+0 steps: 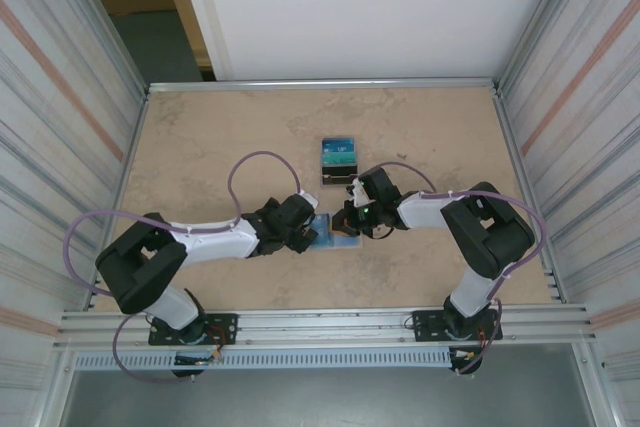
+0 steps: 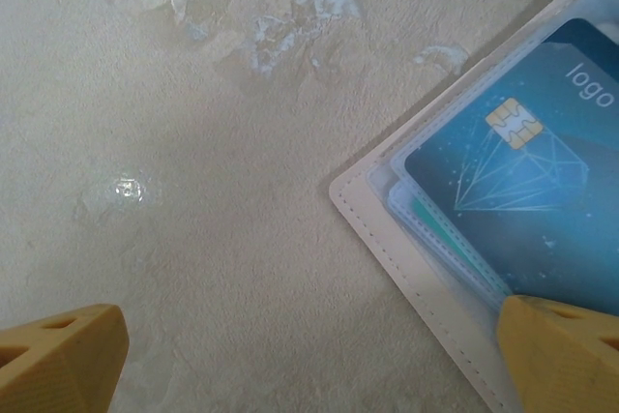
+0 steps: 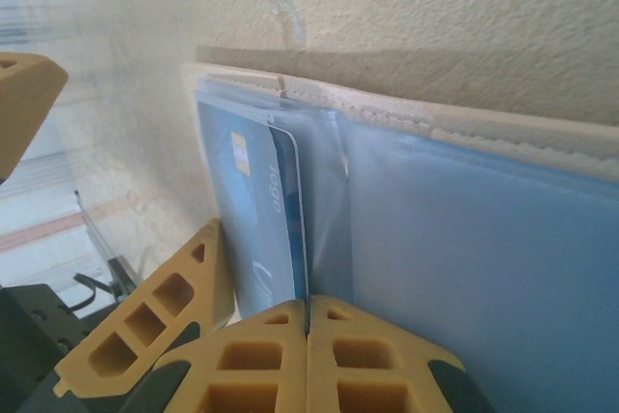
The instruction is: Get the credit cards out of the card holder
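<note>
Beige surface holds the white card holder. We read "logo" on a blue credit card inside it; others beneath are mostly hidden. Our left tool is wide open. Our right tool is closed, pinching a credit card's edge.

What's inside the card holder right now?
A blue card with a chip lies in the holder; a teal edge peeks from beneath it. How many more cards lie underneath is covered.
</note>
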